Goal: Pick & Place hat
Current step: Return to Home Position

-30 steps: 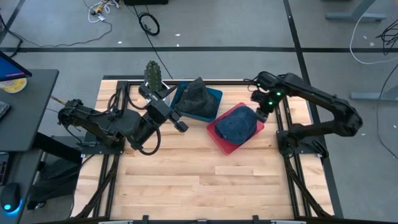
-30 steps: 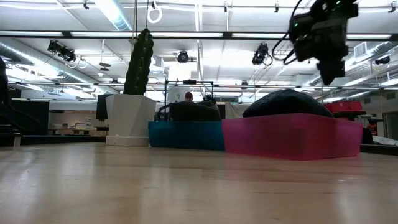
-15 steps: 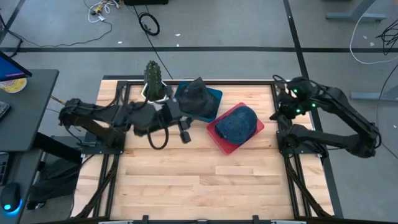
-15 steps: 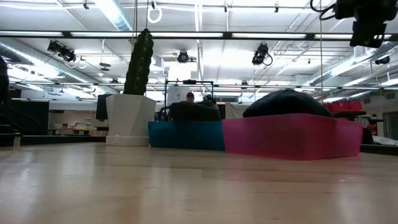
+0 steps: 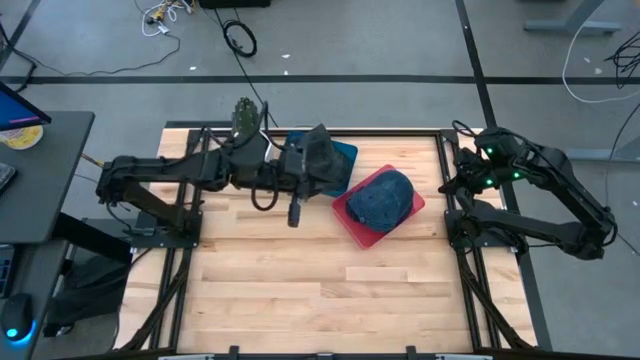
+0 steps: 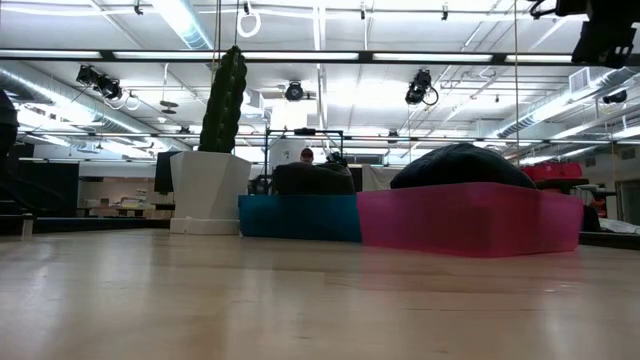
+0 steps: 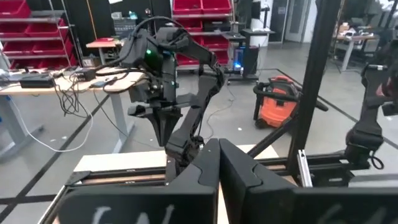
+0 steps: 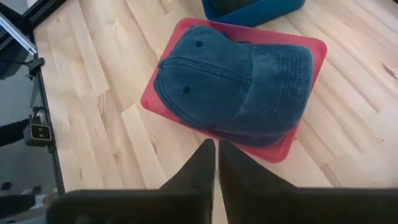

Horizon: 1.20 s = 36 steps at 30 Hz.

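Observation:
A blue denim cap point(image 5: 380, 198) point(image 8: 236, 81) lies crown up in a red tray point(image 5: 350, 228) point(image 8: 152, 99) right of the table's middle. Just behind and left of it, a dark grey hat point(image 5: 315, 155) sits in a blue bin point(image 5: 346, 152). My right gripper point(image 5: 448, 186) point(image 8: 216, 155) is shut and empty. It hangs high by the table's right edge and looks down on the cap. My left gripper point(image 5: 293, 210) point(image 7: 217, 155) is also shut and empty, held high beside the blue bin's near left corner.
A cactus in a white pot point(image 5: 245, 120) point(image 6: 210, 190) stands at the far edge, left of the blue bin. Bare wooden tabletop point(image 5: 320, 290) stretches across the whole near half. A black frame rail point(image 5: 460, 240) runs along the right edge.
My right gripper has drawn back from above the red tray toward the table's right edge and has risen. The cap stays in the tray. My left arm has swung to the right and now lies stretched out past the cactus toward the blue bin.

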Tool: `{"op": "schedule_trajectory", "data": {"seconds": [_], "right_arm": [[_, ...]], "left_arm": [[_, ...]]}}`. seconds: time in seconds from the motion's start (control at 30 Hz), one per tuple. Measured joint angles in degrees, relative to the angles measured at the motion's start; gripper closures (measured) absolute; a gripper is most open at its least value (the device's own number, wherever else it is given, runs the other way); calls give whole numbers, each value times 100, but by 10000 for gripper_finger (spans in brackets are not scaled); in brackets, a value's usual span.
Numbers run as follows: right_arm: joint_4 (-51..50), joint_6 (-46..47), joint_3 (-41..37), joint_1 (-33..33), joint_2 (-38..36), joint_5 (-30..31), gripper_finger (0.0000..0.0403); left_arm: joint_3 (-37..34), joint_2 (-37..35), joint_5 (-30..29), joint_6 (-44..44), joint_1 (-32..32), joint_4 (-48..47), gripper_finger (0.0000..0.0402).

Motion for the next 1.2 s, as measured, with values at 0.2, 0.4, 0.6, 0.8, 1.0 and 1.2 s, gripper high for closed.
{"op": "schedule_trajectory", "data": {"seconds": [0.2, 0.4, 0.6, 0.8, 1.0, 1.2], "right_arm": [[0, -1, 0, 0, 0, 0, 376], [-2, -2, 0, -1, 0, 0, 376], [-4, -25, 0, -2, 2, 0, 376], [-4, -26, 0, -2, 2, 0, 376], [-3, -22, 0, -2, 2, 0, 376], [-2, -26, 0, 0, 2, -2, 376]], "left_arm": [[-825, -2, 22, -46, 29, 1058, 399], [-1610, -139, 14, -381, -32, 1753, 400], [-2599, -698, -65, -593, -180, 2639, 400], [-3457, -1496, -513, -463, -304, 2879, 401], [-4197, -2504, -602, -316, -304, 2892, 401], [-4928, -3585, -761, -134, -301, 2888, 401]]}}
